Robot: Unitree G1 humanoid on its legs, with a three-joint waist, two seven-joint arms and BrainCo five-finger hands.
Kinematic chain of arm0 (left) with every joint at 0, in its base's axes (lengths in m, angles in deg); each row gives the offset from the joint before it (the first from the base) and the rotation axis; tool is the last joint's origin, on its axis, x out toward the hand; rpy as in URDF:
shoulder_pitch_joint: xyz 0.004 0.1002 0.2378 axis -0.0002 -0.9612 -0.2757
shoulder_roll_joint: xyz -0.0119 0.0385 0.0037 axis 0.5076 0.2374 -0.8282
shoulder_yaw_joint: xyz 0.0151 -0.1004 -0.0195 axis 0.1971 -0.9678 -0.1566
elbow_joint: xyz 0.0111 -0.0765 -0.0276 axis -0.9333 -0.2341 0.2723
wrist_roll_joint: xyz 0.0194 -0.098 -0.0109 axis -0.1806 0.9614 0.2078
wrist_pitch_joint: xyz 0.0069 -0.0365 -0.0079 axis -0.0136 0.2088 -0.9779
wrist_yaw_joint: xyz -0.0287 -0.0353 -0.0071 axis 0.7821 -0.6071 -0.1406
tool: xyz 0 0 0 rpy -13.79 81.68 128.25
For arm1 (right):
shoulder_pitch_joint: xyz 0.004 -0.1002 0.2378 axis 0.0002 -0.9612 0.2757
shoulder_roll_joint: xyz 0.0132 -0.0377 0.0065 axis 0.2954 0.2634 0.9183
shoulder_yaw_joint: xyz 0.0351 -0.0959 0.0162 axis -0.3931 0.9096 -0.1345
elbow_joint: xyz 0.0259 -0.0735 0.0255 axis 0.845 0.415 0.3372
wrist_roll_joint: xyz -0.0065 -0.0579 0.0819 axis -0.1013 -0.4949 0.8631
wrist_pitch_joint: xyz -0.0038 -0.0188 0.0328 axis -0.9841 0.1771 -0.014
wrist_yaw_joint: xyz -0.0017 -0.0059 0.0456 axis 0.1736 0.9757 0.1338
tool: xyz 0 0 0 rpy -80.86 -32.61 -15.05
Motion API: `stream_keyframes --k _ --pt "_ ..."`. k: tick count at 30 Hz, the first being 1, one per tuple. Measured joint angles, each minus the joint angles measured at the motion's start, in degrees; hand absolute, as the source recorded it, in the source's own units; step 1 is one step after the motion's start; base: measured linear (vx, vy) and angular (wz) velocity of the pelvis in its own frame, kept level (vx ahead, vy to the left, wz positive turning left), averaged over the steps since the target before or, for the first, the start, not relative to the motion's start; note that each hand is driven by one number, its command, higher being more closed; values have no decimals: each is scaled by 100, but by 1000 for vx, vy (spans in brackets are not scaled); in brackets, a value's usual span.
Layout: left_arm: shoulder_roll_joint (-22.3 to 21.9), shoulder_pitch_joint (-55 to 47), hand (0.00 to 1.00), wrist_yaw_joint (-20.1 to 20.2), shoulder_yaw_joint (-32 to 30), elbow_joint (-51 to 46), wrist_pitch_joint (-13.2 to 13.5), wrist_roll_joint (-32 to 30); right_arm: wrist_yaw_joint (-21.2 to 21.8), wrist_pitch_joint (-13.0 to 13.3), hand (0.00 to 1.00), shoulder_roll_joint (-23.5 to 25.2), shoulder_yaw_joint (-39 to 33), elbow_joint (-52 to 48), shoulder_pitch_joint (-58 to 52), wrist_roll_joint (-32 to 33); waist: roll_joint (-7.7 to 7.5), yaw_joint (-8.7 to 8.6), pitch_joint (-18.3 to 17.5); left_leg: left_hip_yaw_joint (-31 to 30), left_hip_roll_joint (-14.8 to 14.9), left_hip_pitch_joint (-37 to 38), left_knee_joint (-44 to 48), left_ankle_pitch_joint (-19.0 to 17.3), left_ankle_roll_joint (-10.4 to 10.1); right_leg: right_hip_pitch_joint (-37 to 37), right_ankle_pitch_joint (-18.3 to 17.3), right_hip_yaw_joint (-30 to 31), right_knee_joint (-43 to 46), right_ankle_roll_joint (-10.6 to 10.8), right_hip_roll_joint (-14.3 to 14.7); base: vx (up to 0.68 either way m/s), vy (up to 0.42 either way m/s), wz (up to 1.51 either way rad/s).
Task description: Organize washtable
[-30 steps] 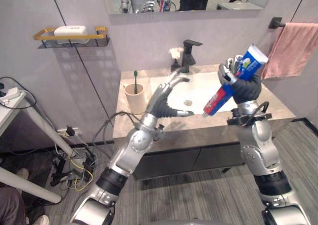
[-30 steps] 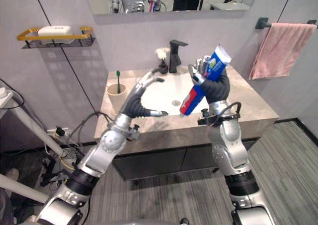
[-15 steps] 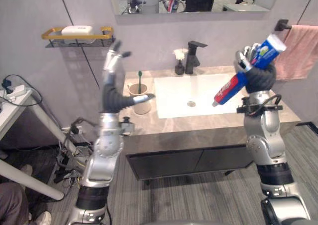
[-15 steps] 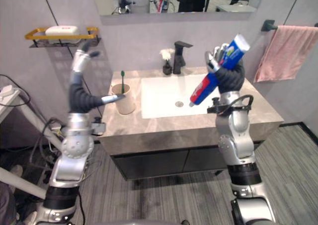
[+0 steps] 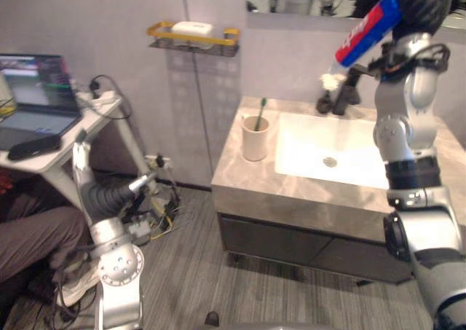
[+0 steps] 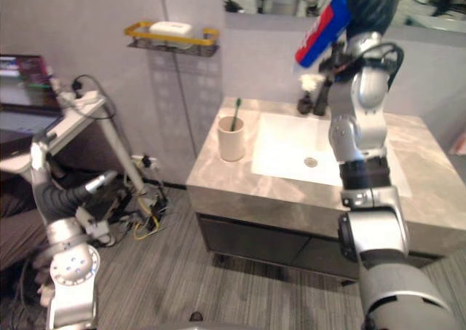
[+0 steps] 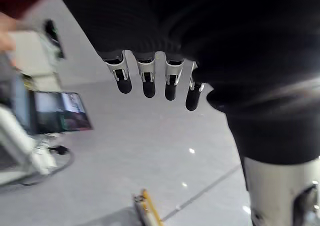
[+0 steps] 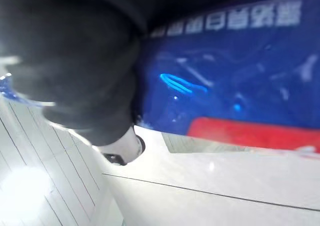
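Observation:
My right hand (image 5: 421, 1) is raised high in front of the mirror, shut on a blue and red toothpaste tube (image 5: 366, 28) that slants down to the left above the black faucet (image 5: 348, 95). The tube (image 8: 225, 81) shows close up in the right wrist view. A beige cup (image 5: 255, 136) with a green toothbrush (image 5: 261, 111) stands on the marble counter (image 5: 251, 181) left of the white sink (image 5: 342, 144). My left hand (image 5: 93, 193) is held up, well left of the counter, open and empty, fingers (image 7: 145, 81) straight.
A gold wall shelf (image 5: 194, 38) carries a white soap bar (image 5: 191, 28). A side table with a laptop (image 5: 33, 82) stands at the left, cables and a power strip (image 5: 156, 213) on the floor under it. A seated person's leg (image 5: 29, 237) is at the lower left.
The camera has swung left. My left hand has moved left, away from the counter. My right hand has lifted the tube higher, towards the mirror.

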Motion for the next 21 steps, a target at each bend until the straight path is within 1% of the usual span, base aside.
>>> stream_keyframes --k 1,4,6,7,8,10,13,16,21 --pt "-41 -71 0 8 7 145 -2 31 -10 9 100 -38 26 101 93 7 -6 45 4 -49 -3 -18 0 0 -1 17 -7 -57 0 1 1 -22 1 50" --pt "-111 -377 0 213 50 1067 -44 259 -16 14 100 -85 207 376 408 154 -78 240 43 -236 -28 -99 -1 14 -6 56 -35 -258 2 10 -4 -26 13 35" --pt "-112 -550 0 392 115 1724 -190 413 -20 23 100 -64 313 512 592 336 -211 275 127 -311 -38 -169 -1 11 -4 48 -72 -357 -6 46 -8 -36 15 20" --pt "-112 -587 0 454 149 1851 -225 460 -20 23 100 -62 324 529 609 363 -259 285 158 -320 -39 -175 -1 8 2 47 -82 -364 -7 58 -12 -34 16 10" --pt "-91 -642 0 544 270 2103 -258 518 -23 23 100 -62 337 543 612 399 -356 318 211 -334 -23 -193 0 4 7 43 -85 -374 -13 54 -8 -32 -2 7" --pt "110 -637 0 713 643 2666 -278 612 -45 22 100 -61 359 545 619 444 -498 347 260 -406 -1 -281 1 7 7 21 -79 -451 -44 58 -12 -22 -6 16" --pt "206 -620 0 905 1009 3250 -368 630 -123 -4 100 -25 427 542 658 445 -643 391 299 -433 26 -391 3 63 -1 -69 -40 -497 -50 4 19 13 -2 9" --pt "212 -590 0 1017 1178 3562 -417 693 -150 -34 100 51 430 542 669 440 -693 393 332 -487 42 -463 5 82 -4 -102 -47 -554 -50 -5 59 17 -18 10" --pt "261 -478 0 1108 1227 3863 -450 834 -234 -54 100 40 432 534 669 428 -721 374 357 -495 56 -478 4 79 -6 -107 -71 -575 -50 -16 89 8 -8 2"
